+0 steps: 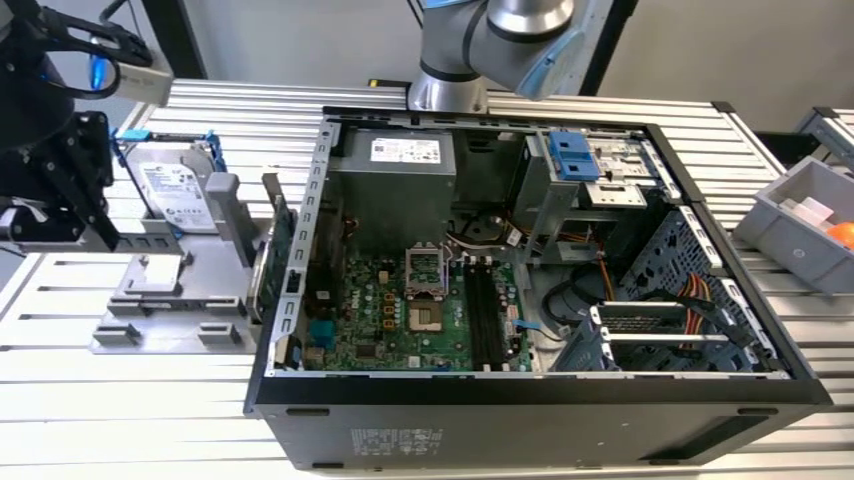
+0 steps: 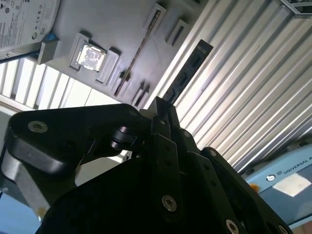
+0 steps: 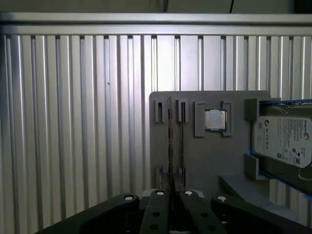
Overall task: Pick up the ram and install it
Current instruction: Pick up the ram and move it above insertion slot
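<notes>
A: Exterior view?
B: Open computer case (image 1: 534, 425) on the table (image 1: 120, 400), midway between its edges; memory slots (image 1: 483, 312) seemingly vacant, so installing judged not yet done. Fixture plate (image 1: 174, 300) with hard drive (image 1: 167, 185) toward the table's edge at the exterior view's left.
A: Second wrist view?
B: Black gripper (image 2: 161, 105) clamped on the ram (image 2: 187, 73); free end over table slats, just off the plate's edge. Pick-up apparently achieved.
A: First wrist view?
B: Same grasp edge-on: ram (image 3: 170, 141) as a thin line above the plate's slotted edge, processor chip (image 3: 214, 120) alongside. Destination given by the exterior view, grip by both wrist views.
</notes>
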`<move>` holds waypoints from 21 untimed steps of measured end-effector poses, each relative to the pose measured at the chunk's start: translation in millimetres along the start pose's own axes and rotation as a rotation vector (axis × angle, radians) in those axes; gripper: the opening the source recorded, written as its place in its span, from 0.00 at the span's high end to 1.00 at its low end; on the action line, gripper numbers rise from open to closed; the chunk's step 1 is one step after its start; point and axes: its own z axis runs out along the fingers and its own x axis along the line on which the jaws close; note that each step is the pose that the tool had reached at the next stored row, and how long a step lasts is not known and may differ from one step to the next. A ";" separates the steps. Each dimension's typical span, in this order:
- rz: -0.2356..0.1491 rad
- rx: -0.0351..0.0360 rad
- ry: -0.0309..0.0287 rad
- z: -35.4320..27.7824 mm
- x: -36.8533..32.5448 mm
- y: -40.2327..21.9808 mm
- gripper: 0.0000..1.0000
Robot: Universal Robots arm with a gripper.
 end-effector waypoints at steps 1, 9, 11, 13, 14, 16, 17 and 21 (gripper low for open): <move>0.000 -0.0001 0.0001 -1.9 -0.1 0.0 1.00; 0.000 0.0000 0.0006 -15.9 -0.5 0.3 1.00; 0.000 0.0001 0.0005 -19.8 -0.7 0.4 1.00; 0.000 0.0001 0.0006 -23.4 -0.8 0.4 1.00; 0.000 0.0001 0.0006 -24.6 -0.9 0.4 1.00; 0.000 0.0000 0.0006 -26.9 -0.9 0.5 1.00; 0.000 0.0000 0.0006 -28.0 -1.0 0.5 1.00; 0.000 0.0002 0.0004 -28.2 -1.0 0.5 1.00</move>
